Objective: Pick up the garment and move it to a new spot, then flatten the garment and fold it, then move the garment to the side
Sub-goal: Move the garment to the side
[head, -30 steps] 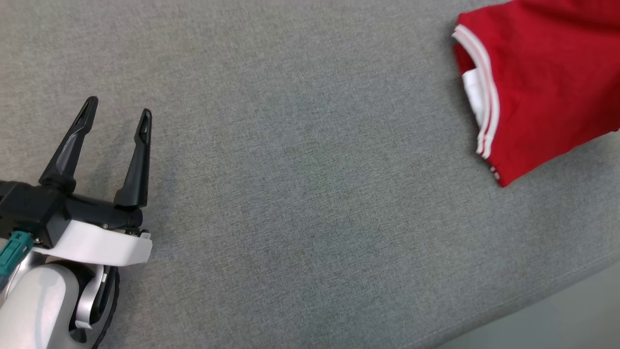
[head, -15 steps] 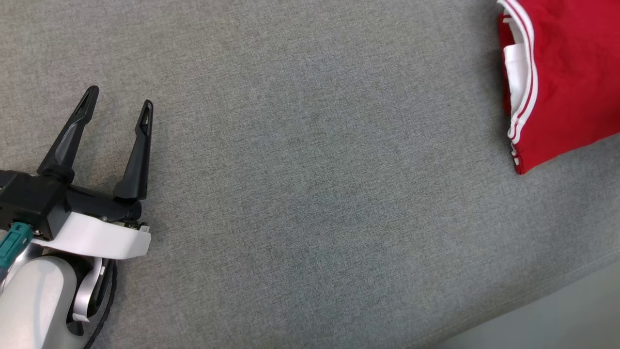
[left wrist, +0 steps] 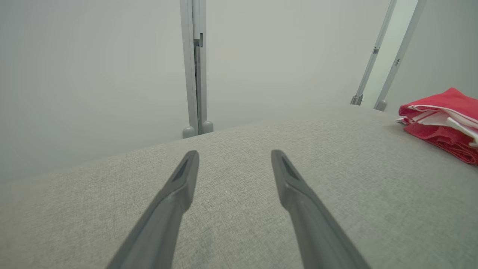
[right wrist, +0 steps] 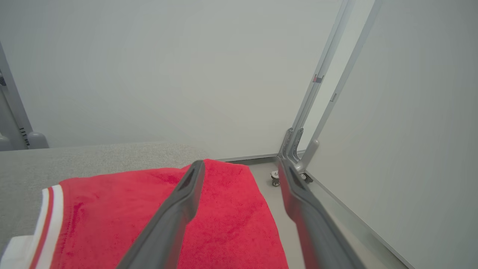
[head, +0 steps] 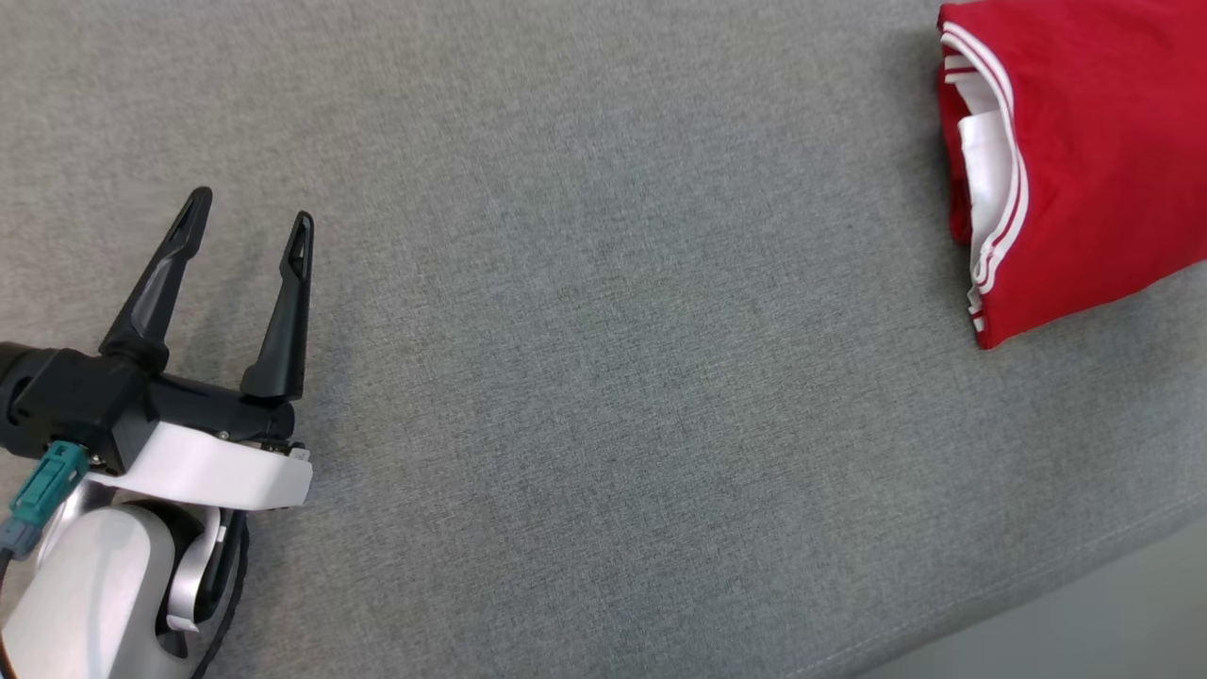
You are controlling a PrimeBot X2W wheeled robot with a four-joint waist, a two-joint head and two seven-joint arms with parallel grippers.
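1. Shows a folded red garment (head: 1084, 141) with white-striped trim, lying at the right end of a grey table (head: 603, 377).
2. Shows left gripper (head: 251, 206) spread open, empty, well apart from it.
3. Shows right gripper (right wrist: 239, 166) parted wide over the garment, gripping nothing.
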